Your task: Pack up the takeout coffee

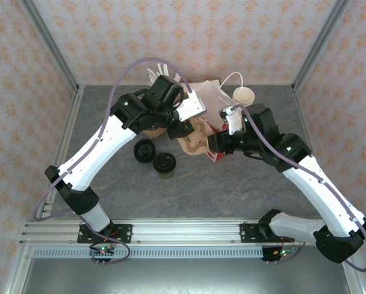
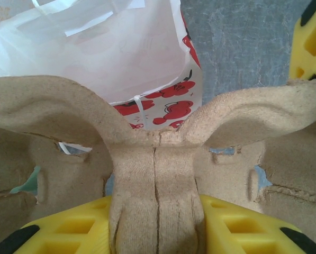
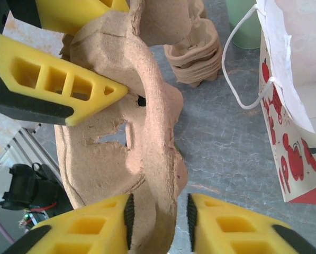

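Top external: takeout coffee (image 1: 165, 165) upright, just left of pulp carrier (image 1: 192, 144)

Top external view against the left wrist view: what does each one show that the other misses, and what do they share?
Top external: the lidded takeout coffee stands on the table, apart from the red-and-white bag. Left wrist: the bag's white inside, and the left gripper's yellow fingers clamping the cardboard cup tray's centre ridge. Shared: the bag and the tray.
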You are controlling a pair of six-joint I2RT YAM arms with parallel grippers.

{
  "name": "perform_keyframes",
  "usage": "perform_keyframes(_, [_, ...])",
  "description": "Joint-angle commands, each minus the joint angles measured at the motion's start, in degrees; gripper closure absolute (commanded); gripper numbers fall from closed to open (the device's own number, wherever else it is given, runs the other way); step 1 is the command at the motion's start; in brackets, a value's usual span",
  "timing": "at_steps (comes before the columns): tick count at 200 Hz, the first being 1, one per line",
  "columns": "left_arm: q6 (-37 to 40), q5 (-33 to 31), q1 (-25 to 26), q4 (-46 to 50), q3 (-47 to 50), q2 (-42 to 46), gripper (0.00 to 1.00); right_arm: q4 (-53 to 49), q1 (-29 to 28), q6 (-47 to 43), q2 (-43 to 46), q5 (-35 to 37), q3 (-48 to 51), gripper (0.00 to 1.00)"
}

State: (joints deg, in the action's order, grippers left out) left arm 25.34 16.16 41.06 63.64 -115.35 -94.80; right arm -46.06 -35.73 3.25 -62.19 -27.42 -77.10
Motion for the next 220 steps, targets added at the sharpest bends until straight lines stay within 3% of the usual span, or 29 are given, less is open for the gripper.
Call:
perform_keyframes(1, [-1.6, 1.7, -0.7, -0.2, -0.8, -0.2, 0.63, -2.4, 2.0, -0.3, 0.8, 0.3, -3.1, 0.64])
perform_keyframes(35, [-4.1, 2.9, -1.9, -1.7, -0.4, 0.1, 0.65, -3.8, 7.9, 0.2, 1.4, 0.1, -6.5, 0.6])
perform_keyframes(55, [-6.2, 3.4, -2.9, -3.3, 0.0, 1.0, 0.66, -3.8, 14.5, 2.5, 0.4, 0.8, -8.9, 0.59])
perform_keyframes(93, [-10.4, 6.1, -4.6, -5.5, 0.3, 2.7, 0.67, -4.5, 26.1, 4.4, -8.2, 0.5, -14.5, 0.59])
perform_keyframes(173, [-18.1, 9.9, -4.7, -7.5, 1.2, 6.0, 0.67, -6.2, 27.5, -3.3, -24.8, 6.5, -23.9, 0.49])
perform_keyframes(220, [-23.2, 8.8, -4.7, -9.0, 0.3, 7.4, 0.64, -7.3, 27.5, -7.6, -30.9, 5.2, -26.8, 0.42])
